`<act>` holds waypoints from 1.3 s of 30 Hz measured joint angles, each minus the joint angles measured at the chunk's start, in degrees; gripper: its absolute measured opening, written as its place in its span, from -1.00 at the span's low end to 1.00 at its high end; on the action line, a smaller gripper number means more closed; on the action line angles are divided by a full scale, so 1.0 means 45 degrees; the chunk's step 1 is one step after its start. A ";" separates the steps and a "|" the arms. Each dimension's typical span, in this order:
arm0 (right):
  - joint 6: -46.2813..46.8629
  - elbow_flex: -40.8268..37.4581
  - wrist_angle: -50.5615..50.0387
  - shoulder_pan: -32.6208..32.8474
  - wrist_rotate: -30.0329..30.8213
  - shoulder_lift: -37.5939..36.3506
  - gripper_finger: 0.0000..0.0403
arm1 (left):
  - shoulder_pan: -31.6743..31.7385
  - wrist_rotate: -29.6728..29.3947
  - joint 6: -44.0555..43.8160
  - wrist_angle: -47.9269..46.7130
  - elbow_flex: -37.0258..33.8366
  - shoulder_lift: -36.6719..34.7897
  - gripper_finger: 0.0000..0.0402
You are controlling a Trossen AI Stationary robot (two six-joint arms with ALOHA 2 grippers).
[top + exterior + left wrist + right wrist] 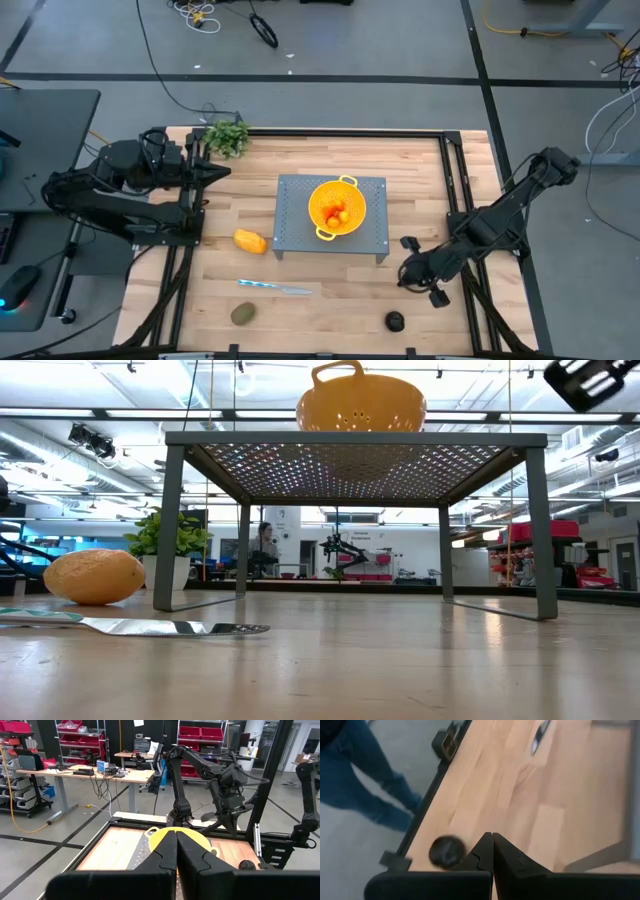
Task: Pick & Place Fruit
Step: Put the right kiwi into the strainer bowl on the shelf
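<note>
Yellow-orange oblong fruit (250,241) beside grey rack (292,232), right end effector (407,277) fingers pressed together, empty

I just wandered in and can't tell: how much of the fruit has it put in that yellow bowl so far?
A few small orange-red fruits already lie in the yellow colander on the grey stand. Nothing is in hand: the right gripper hangs shut and empty near the small black fruit, and the left gripper waits shut. Left on the table: the black fruit, the yellow-orange fruit and a greenish oval.

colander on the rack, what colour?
Yellow-orange colander; shows best in the high view.
</note>
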 joint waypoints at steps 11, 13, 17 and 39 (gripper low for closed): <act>0.1355 0.0000 -0.1879 0.0000 -0.0688 0.0610 -0.90 | 0.0000 -0.0004 -0.0228 -0.0243 0.0000 0.0000 -0.99; 0.1372 0.0000 -0.2162 0.0000 -0.0749 0.0610 -0.85 | 0.0000 -0.0004 -0.0272 -0.0395 0.0000 0.0005 -0.99; 0.1200 0.0000 -0.2228 0.0000 -0.1252 0.0610 -0.70 | 0.0000 -0.0004 -0.0267 -0.0396 0.0000 0.0005 -0.99; -0.2147 -0.0005 -0.3184 0.0002 -0.1182 0.1579 0.53 | 0.0000 0.0001 -0.0325 -0.0403 0.0000 0.0005 -0.99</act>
